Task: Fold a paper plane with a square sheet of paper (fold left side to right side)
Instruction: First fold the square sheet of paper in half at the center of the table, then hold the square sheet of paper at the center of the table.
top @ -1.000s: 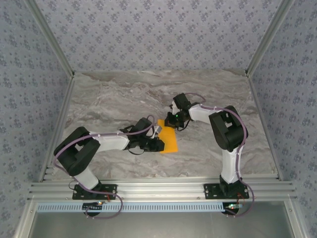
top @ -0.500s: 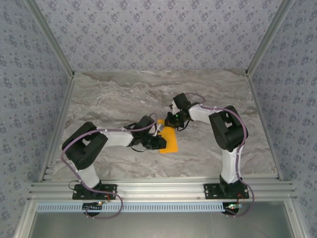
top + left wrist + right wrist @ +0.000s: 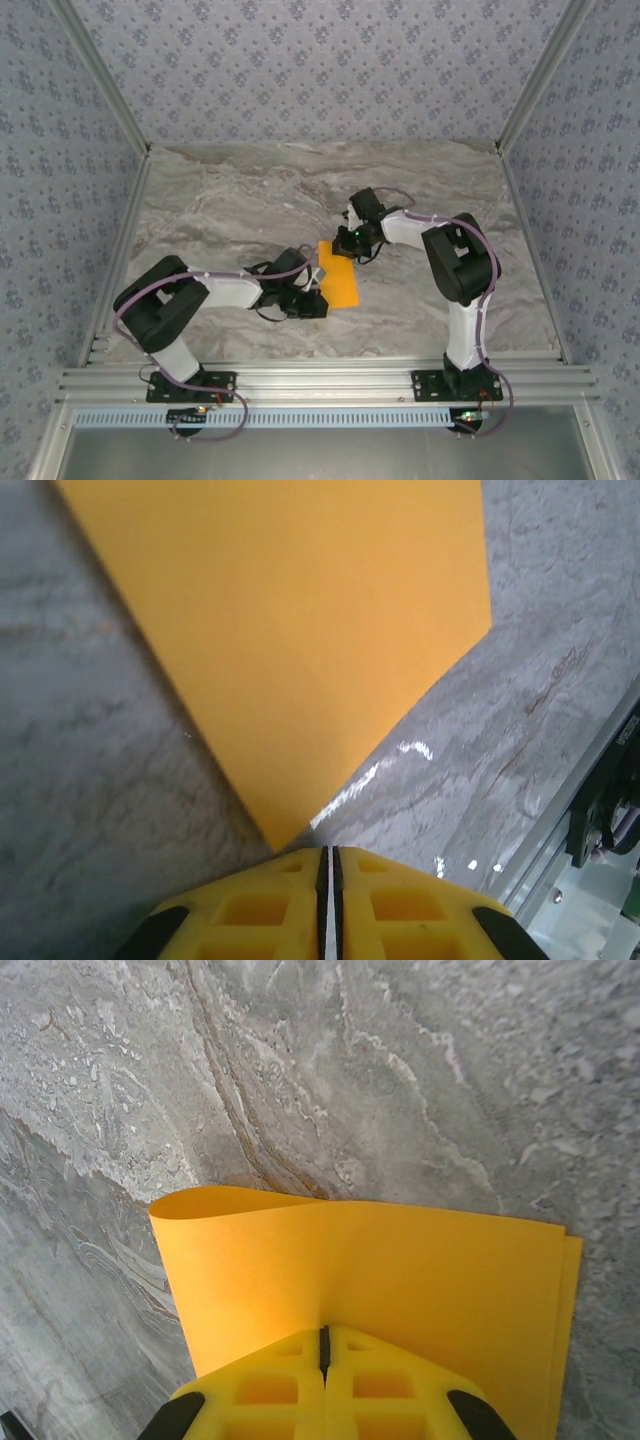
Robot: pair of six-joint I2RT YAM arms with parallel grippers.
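The square sheet of paper (image 3: 338, 276) is orange-yellow and lies folded over into a narrow strip on the marble table (image 3: 220, 200). In the right wrist view the sheet (image 3: 400, 1260) has a loose rounded fold at its left and two layers along its right edge. My right gripper (image 3: 349, 249) is shut, its tips (image 3: 323, 1332) down on the sheet's far end. My left gripper (image 3: 318, 300) sits at the strip's near-left corner. Its yellow jaws (image 3: 328, 852) stand together with only a thin slit between them. The corner of the sheet (image 3: 320, 630) ends just in front of them, not in the slit.
The aluminium rail (image 3: 320, 380) carrying both arm bases runs along the table's near edge, also seen as the rail (image 3: 600, 800) in the left wrist view. Patterned walls close in the table on three sides. Bare marble (image 3: 400, 1060) lies beyond the sheet.
My left gripper has drawn back toward the near side, off the sheet's left edge, and its jaws have closed. More of the orange strip now shows. The right arm has not moved.
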